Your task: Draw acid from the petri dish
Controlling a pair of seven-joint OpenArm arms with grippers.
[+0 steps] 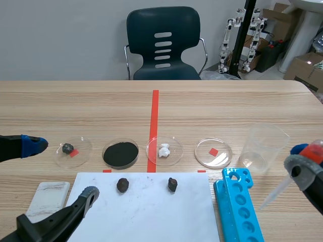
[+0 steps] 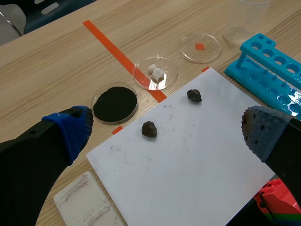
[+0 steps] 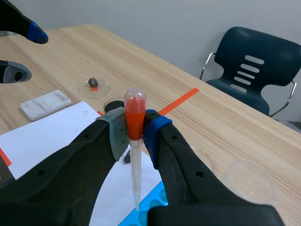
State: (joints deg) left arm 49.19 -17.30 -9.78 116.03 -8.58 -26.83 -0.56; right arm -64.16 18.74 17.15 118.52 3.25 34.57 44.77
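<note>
Four petri dishes stand in a row. The rightmost clear dish (image 1: 213,153) (image 2: 200,47) lies over a red tape square; I cannot tell whether it holds liquid. My right gripper (image 1: 304,162) (image 3: 135,133) hangs at the right edge, beyond the beaker from that dish, and is shut on a plastic pipette (image 1: 275,194) (image 3: 134,155). The pipette's orange-red bulb is up and its tip slants down over the blue rack. My left gripper (image 1: 59,171) (image 2: 164,134) stands open and holds nothing, well above the left of the white paper.
The other dishes hold a small dark stone (image 1: 68,148), black powder (image 1: 120,154) and white lumps (image 1: 164,150). A clear beaker (image 1: 262,147) stands right of the dishes. The blue tube rack (image 1: 241,206), the white paper (image 1: 146,212) with two dark stones, and a white tile (image 1: 48,199) lie in front.
</note>
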